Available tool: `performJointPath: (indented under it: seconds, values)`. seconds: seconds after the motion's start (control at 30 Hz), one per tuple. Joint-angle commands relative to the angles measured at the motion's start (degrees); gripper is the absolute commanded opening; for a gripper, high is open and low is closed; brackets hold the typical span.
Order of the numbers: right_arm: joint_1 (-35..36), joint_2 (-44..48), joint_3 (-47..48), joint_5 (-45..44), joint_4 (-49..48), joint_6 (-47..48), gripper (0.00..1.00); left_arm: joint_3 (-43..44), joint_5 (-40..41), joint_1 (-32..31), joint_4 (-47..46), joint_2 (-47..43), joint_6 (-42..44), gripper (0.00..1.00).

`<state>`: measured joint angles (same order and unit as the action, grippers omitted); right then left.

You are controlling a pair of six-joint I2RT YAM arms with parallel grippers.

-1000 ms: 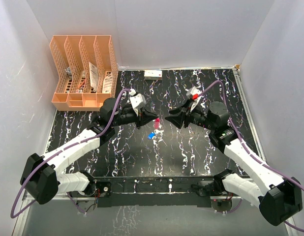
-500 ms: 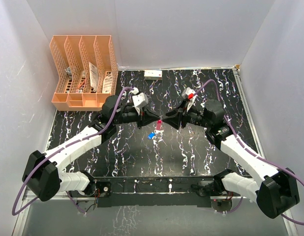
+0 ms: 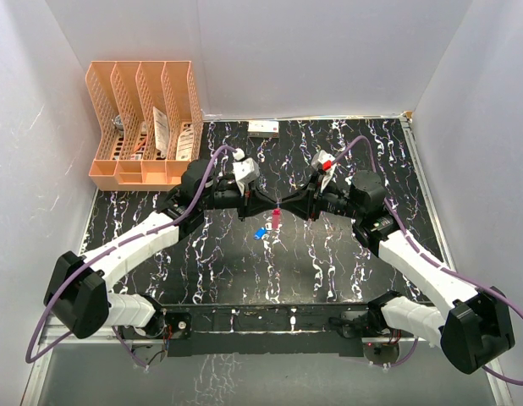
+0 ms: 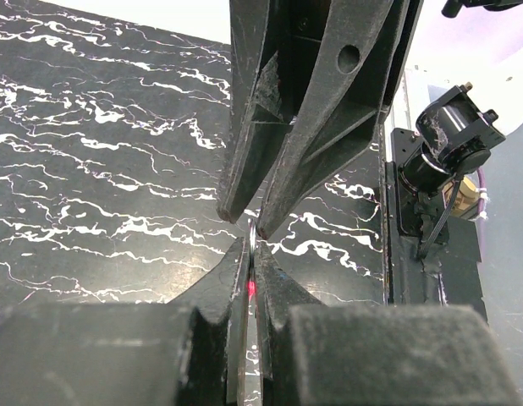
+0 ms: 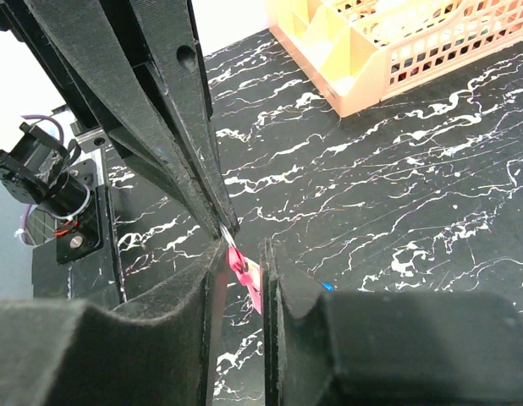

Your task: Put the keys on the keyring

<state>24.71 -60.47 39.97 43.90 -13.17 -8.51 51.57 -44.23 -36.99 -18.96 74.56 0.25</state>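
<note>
At mid-desk [image 3: 329,271], over the black, white-veined surface, the left claw [image 3: 264,205] and right claw [image 3: 288,205] meet tip to tip at the keyring [image 3: 277,216]. Left claw: pressed together, pinching the keyring at its thin metal ring, with the narrow red-pink strap hanging limp beneath. Right claw: fingers stand narrowly apart on either side of the strap; whether they grip it cannot be told. Both keys lie flat on the desk just near-left of the strap, apart from either claw: the blue-headed key [image 3: 261,233] and the silvery-white key [image 3: 271,226], side by side. Judgement: the ring is being steadied and no key is threaded yet. The next move calls for one claw to hold the ring firm while the other lifts a small, flat, likely slippery key.
</note>
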Motion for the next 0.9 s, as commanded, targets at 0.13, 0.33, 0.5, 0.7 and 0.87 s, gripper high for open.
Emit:
performJointPath:
  seconds: [0.13, 0.33, 0.5, 0.7, 0.87]
  values:
    - [0.16, -0.07, 2.93, 1.65, -3.70, -0.08, 0.15, 3.26, -2.42, 0.34, 0.55, -0.13, 0.40, 0.00]
    - [0.14, -0.39, 2.94, 2.98, -3.83, -0.05, 0.14, 3.96, -4.05, 0.34, 0.11, 0.83, 0.19, 0.00]
    - [0.12, -0.37, 3.01, 3.62, -4.09, -0.08, 0.07, 4.62, -5.27, 0.30, 0.37, 1.50, 0.02, 0.00]
    - [0.16, -0.16, 3.02, 3.48, -4.06, -0.16, 0.00, 4.51, -1.43, 0.34, 1.05, 1.06, 0.12, 0.00]
    - [0.15, -0.09, 3.02, 2.76, -3.75, -0.44, 0.00, 4.26, 5.47, 0.34, 1.78, 0.02, -0.15, 0.17]
